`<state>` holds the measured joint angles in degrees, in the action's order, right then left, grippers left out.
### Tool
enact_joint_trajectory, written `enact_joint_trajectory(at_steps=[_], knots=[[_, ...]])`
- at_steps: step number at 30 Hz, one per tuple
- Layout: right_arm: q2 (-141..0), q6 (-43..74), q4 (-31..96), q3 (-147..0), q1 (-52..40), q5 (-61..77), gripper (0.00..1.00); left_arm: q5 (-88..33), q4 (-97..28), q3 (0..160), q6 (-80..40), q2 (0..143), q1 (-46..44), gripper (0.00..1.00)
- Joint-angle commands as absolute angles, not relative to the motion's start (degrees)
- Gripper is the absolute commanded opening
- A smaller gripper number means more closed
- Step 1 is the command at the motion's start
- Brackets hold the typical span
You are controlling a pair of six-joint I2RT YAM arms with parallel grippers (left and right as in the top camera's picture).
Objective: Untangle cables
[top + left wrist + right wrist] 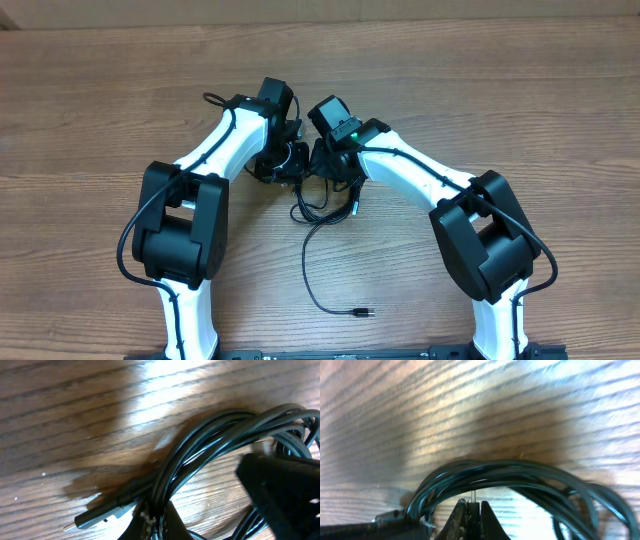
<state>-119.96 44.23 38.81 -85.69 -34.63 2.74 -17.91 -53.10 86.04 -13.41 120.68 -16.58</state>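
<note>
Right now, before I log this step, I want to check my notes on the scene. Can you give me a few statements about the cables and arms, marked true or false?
1. The cables are black. True.
2. One loose strand ends in a plug lying apart from the bundle. True.
3. The two arms work at opposite edges of the table. False: the left fingers and right fingers are both at the bundle, mid-table.
4. The table is glass. False: it is wood-grained.
</note>
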Motion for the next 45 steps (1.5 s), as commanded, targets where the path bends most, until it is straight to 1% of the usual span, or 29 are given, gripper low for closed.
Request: enact_joint_trajectory(at_steps=[1,7,12,22,28,30,32,34,36,37,38,40,44,45], knots=[[-119.81,43.94,37.91,-85.45,-32.93,1.93,0.04,-22.00,-53.10,85.56,-17.19,121.60,-14.31,0.04],[-119.81,51.77,37.69,-85.45,-29.89,1.15,0.04,-30.81,-53.08,85.56,-17.21,121.60,-10.94,0.04],[-119.81,52.31,36.53,-85.45,-29.78,5.69,0.04,-36.18,-52.51,85.54,-17.17,121.60,-10.13,0.04],[-119.81,54.30,36.38,-85.45,-34.70,5.54,0.04,-37.12,-49.41,85.54,-17.10,121.60,-11.53,0.04],[-119.81,54.02,36.47,-85.45,-35.20,4.56,0.04,-37.17,-49.39,85.54,-16.71,121.60,-11.22,0.04],[-119.81,52.27,36.71,-85.45,-35.18,4.62,0.08,-37.17,-49.25,85.54,-16.69,121.60,-11.22,0.04],[-119.72,50.46,37.91,-85.58,-34.79,4.78,0.16,-37.17,-49.17,85.54,-16.69,121.60,-11.22,0.04],[-119.48,50.37,40.16,-86.30,-34.17,5.10,0.19,-37.47,-49.12,85.54,-16.69,121.60,-11.22,0.04],[-118.89,44.51,40.80,-87.68,-33.23,9.13,0.24,-38.46,-48.95,85.54,-16.67,121.60,-11.22,0.04],[-118.45,40.07,40.84,-88.71,-32.71,12.58,0.27,-39.11,-48.82,85.54,-16.67,121.60,-11.22,0.04],[-117.95,36.80,41.25,-89.73,-32.12,15.68,0.35,-39.75,-48.75,85.54,-16.67,121.60,-11.22,0.04],[-116.99,36.07,43.09,-91.00,-31.20,17.72,0.42,-40.36,-48.69,85.54,-16.78,121.60,-11.22,0.04],[-114.93,34.13,46.15,-91.94,-29.69,22.96,0.45,-40.95,-48.80,85.54,-17.32,121.60,-11.22,0.04],[-114.26,31.75,47.42,-91.94,-29.23,26.55,0.45,-40.99,-48.82,85.54,-18.70,121.60,-11.22,0.04]])
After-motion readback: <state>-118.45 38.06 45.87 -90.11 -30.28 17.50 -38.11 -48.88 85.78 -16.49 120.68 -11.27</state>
